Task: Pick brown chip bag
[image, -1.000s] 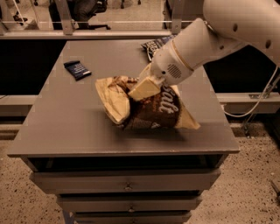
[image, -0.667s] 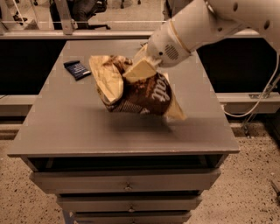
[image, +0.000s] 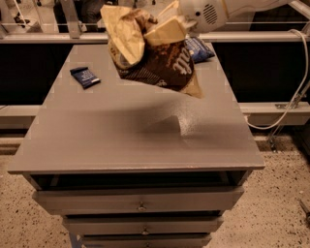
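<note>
The brown chip bag [image: 156, 57] hangs in the air well above the grey table [image: 97, 140], near the top of the view. It is crumpled, with a dark brown middle and cream-tan ends. My gripper [image: 164, 30] is shut on the bag's upper part, with its cream fingers [image: 167, 33] clamped over the top of the bag. The white arm [image: 208, 12] comes in from the upper right. The bag's shadow falls on the table's middle right.
A small flat navy packet [image: 85, 76] lies at the table's back left. A dark blue chip bag [image: 199, 48] lies at the back right, partly behind the lifted bag. Drawers [image: 140, 201] sit below the front edge. A cable [image: 295, 97] hangs at the right.
The gripper has lifted the brown chip bag up off the table, higher in each frame. The navy packet and the blue bag have stayed where they were.
</note>
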